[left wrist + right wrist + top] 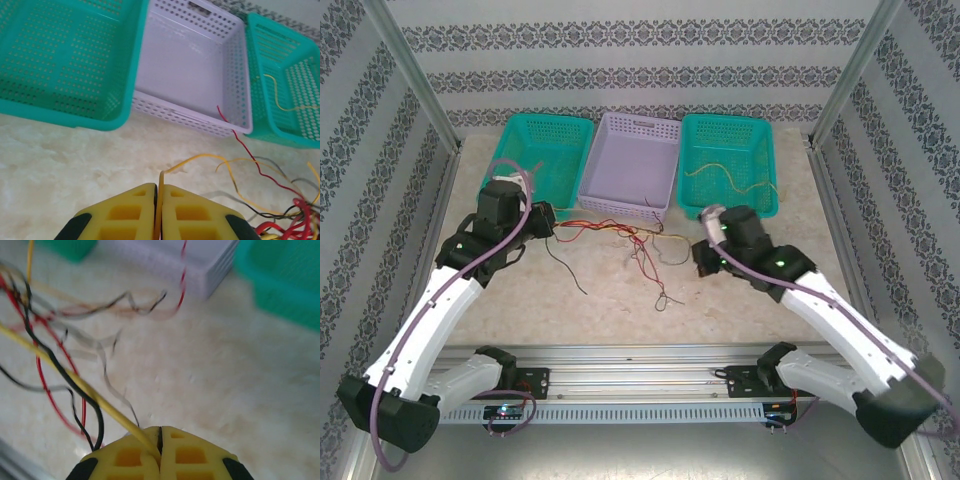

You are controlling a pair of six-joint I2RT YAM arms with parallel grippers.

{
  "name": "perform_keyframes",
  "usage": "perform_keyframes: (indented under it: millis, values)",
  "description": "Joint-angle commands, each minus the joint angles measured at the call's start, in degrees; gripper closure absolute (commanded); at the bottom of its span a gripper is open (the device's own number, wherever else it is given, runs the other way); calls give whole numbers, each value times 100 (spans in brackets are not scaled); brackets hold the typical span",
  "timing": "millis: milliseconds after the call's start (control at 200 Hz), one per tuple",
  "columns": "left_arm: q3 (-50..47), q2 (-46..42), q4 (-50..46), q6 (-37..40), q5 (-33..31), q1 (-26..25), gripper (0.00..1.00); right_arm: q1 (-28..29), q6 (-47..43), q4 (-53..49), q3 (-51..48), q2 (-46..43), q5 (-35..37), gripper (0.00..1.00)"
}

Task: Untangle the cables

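two hands are clenched: your left hand [158, 189] pinches a yellow cable [197, 156], and your right hand [160, 432] grips a yellow strand [112, 412]. the cables [638, 248] hang knotted in the air between them, just before the lilac basket [625, 208]. pull apart too hard and the red and black loops could cinch tighter, or a thin strand could slip free.

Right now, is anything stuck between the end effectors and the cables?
Nothing visible. The left end effector and right end effector each pinch a yellow cable; the tangle hangs above the table between them.
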Motion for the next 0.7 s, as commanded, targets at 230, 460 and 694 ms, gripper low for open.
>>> perform_keyframes:
  millis: [230,460,694]
  values:
    - [-53,-203,-374,477,-884,151,100,-1336,44,-1456,716,-952,1373,100]
    - [-110,-10,-298,327,-425,140,100,-1334,73,-1149,729,-700,122,100]
    - [-369,175,420,-541,655,140,100,-597,-29,-438,347,-298,-459,90]
